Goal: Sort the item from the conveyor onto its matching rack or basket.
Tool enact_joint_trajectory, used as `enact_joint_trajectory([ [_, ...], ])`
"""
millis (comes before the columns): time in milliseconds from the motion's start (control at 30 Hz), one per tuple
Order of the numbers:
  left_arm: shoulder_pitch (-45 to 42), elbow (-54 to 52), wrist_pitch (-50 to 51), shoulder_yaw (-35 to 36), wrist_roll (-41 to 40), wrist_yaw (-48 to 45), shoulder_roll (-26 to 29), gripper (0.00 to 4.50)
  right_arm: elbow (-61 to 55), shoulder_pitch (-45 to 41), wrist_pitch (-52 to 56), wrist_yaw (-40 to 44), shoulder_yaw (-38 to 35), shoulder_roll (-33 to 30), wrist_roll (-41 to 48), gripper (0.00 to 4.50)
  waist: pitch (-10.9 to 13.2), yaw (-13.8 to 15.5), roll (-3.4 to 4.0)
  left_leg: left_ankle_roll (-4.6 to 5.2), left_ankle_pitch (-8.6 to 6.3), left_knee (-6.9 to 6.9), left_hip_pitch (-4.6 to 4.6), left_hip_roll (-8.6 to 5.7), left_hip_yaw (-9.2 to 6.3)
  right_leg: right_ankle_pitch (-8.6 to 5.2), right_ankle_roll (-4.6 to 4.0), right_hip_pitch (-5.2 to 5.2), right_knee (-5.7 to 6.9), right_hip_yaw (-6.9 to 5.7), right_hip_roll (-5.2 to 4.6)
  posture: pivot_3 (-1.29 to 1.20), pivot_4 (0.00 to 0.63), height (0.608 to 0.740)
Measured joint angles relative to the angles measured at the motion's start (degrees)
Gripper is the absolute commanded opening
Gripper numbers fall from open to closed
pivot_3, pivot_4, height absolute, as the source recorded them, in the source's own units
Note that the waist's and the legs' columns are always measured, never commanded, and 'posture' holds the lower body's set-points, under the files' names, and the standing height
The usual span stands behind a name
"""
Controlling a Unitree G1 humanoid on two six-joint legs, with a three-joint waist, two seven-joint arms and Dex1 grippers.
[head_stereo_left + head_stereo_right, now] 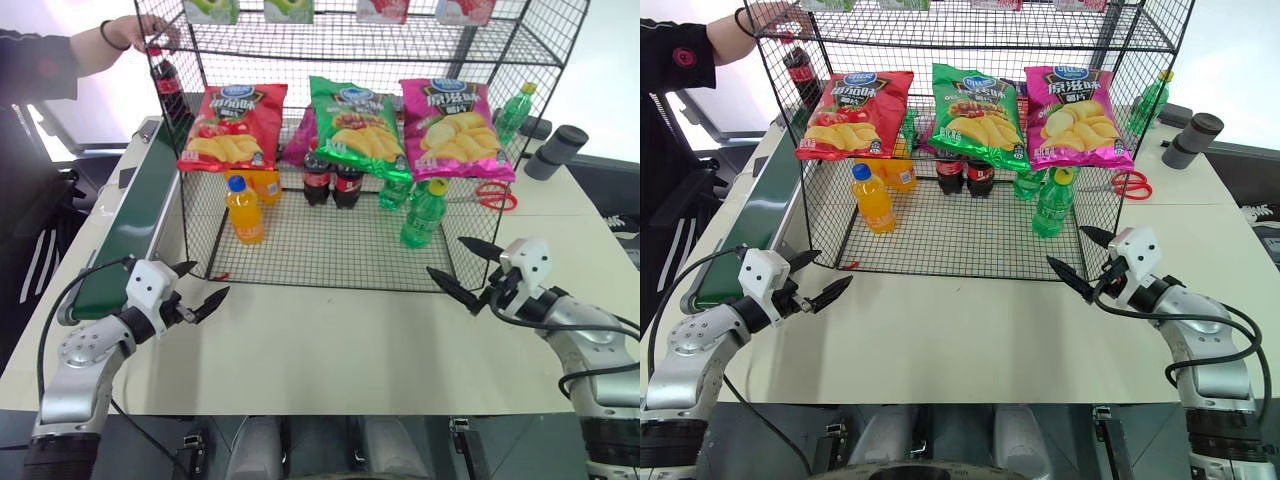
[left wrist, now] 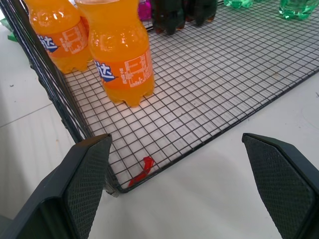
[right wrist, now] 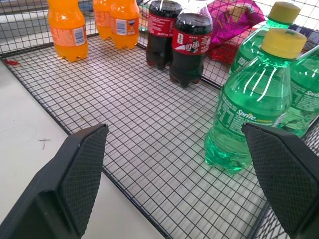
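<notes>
Left eye view: cola bottle (image 1: 165, 88) upright at conveyor (image 1: 130, 225) far end, person's hand (image 1: 140, 32) on cap; well ahead of left gripper (image 1: 203, 288), nearer than right gripper (image 1: 467, 267). Both jaws apart, empty.

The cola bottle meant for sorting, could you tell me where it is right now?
In the eye views the cola bottle is at the far left, upright over the conveyor, under a person's hand, beside the rack.

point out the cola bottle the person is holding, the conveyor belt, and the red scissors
cola bottle (image 1: 166, 86), left eye view, on its red label.
conveyor belt (image 1: 132, 226), left eye view, on the green belt surface.
red scissors (image 1: 494, 195), left eye view, on a handle loop.
</notes>
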Motion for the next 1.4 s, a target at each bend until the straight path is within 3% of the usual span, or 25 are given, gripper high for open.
enact_joint_trajectory([
  [367,0.21,-3.64,5.74,8.30,-7.97,3.98,-0.39,4.50,2.06,-2.85,-0.29,0.44,1.23,0.10,-0.11,4.48,0.00,0.01,0.00,0.00,0.00,0.00,-0.01,0.00,-0.01,0.00,0.00,0.00,-0.01,0.00,-0.01,0.00,0.150,0.740],
  [667,-4.71,-0.31,5.34,18.72,-10.48,15.87,-3.38,4.50,1.39,-3.89,0.48,0.10,3.57,2.11,0.05,4.48,0.00,0.06,-0.01,0.00,0.00,0.00,-0.03,-0.02,0.00,0.01,0.02,0.00,-0.04,-0.01,0.00,0.00,0.150,0.740],
  [933,-6.90,5.35,3.07,18.84,-5.85,23.03,-4.86,4.50,-7.61,-4.89,8.63,-3.25,8.28,5.54,1.78,4.48,-0.01,0.06,-0.06,0.00,0.00,0.00,-0.04,-0.01,-0.01,0.01,0.03,-0.01,-0.04,-0.02,-0.01,0.00,0.150,0.740],
  [1400,-9.03,8.54,0.85,17.34,-3.42,25.05,-6.76,4.50,-19.72,-2.01,12.03,-3.69,21.14,10.56,3.22,4.48,-0.04,0.03,-0.10,-0.01,-0.01,-0.02,-0.05,-0.01,-0.04,0.01,0.02,-0.02,-0.06,-0.04,-0.06,0.00,0.150,0.740],
])
